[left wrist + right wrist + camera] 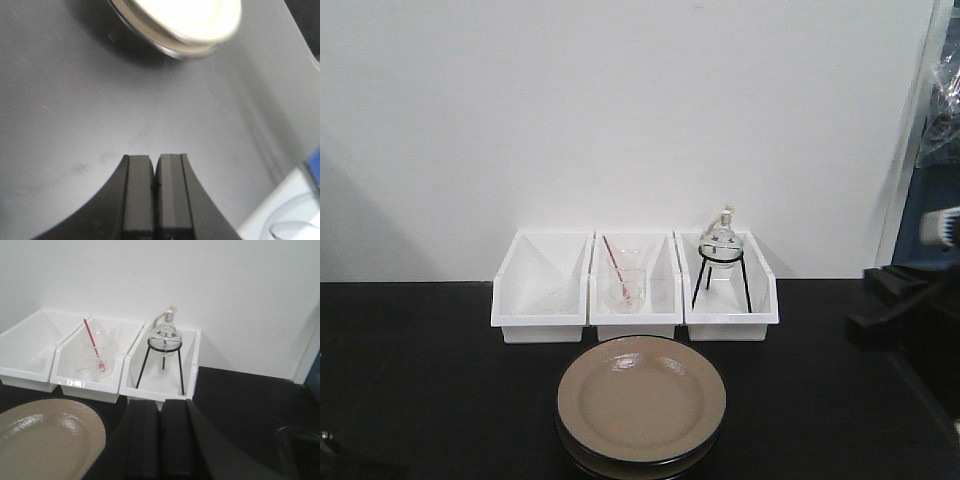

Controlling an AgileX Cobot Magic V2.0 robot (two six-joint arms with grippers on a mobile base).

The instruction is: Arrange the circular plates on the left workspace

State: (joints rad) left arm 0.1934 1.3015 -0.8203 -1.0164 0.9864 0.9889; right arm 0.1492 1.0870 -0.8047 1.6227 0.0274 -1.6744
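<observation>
Both claws are pressed together, nothing between the pads: my left claw sits at bottom centre of its wrist view over bare black bench, my right claw at bottom centre of its own view. Plates are stacked, beige top one on a dark-rimmed one, at lower centre of the front view, just in front of the middle bin. In left wrist view the stack is blurred at the top edge, well apart from my claw. Three white bins stand side by side vs. the wall: left one looks to hold clear glass, can't tell what; middle has a beaker w/ red rod; right has a round flask on a black tripod.
</observation>
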